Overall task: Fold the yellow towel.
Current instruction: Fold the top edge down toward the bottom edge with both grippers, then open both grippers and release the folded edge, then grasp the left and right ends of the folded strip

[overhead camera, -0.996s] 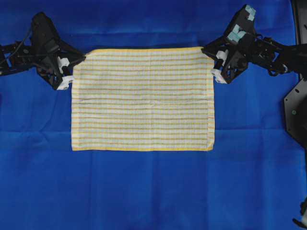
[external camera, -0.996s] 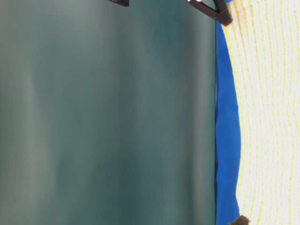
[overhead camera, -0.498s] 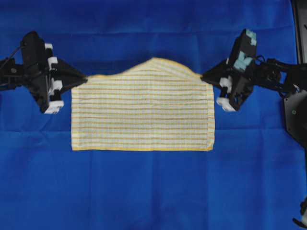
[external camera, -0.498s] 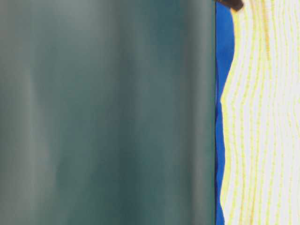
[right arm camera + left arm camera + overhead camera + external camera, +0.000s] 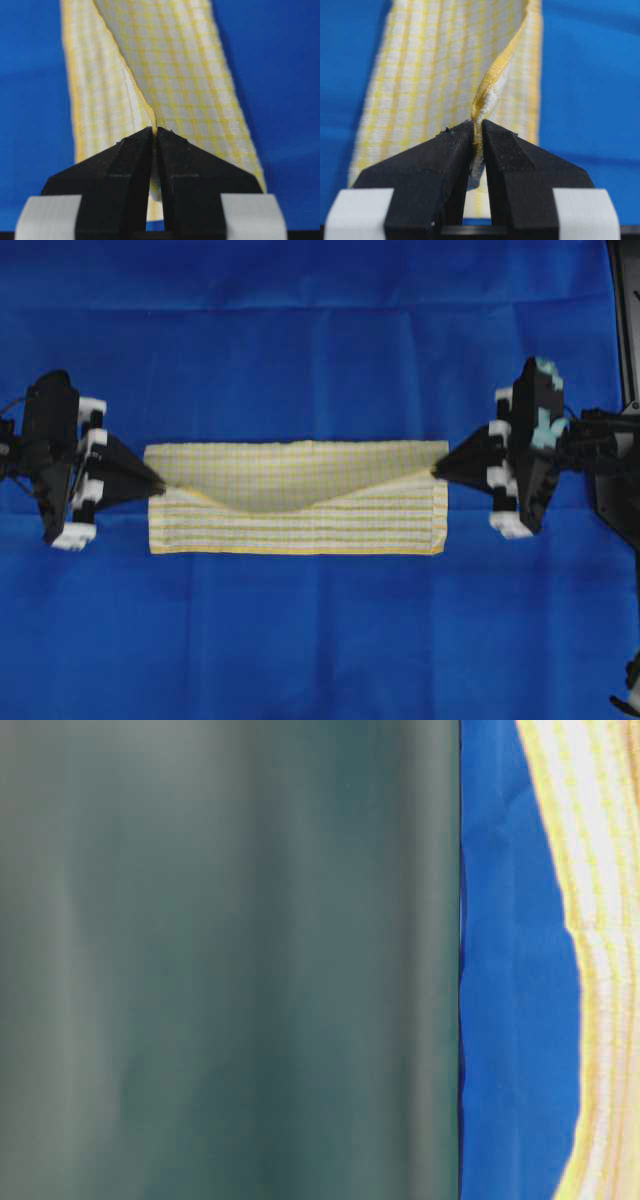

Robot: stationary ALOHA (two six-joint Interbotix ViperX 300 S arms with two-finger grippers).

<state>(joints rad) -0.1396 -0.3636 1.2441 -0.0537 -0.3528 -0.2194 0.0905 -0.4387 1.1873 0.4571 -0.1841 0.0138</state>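
Yellow towel [image 5: 300,510] pinched by left tool [image 5: 160,483], right tool [image 5: 436,470]; no legible writing.

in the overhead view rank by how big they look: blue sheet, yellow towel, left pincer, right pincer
1. Plain blue sheet.
2. Yellow-striped woven towel.
3. Black left pincer and black right pincer: alike, not ranked.

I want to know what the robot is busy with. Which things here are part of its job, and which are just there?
Part of the job:
- yellow towel, half folded over
- left gripper, shut on one towel corner
- right gripper, shut on the other corner

Just there:
- blue sheet under the towel
- dark green backdrop in the table-level view
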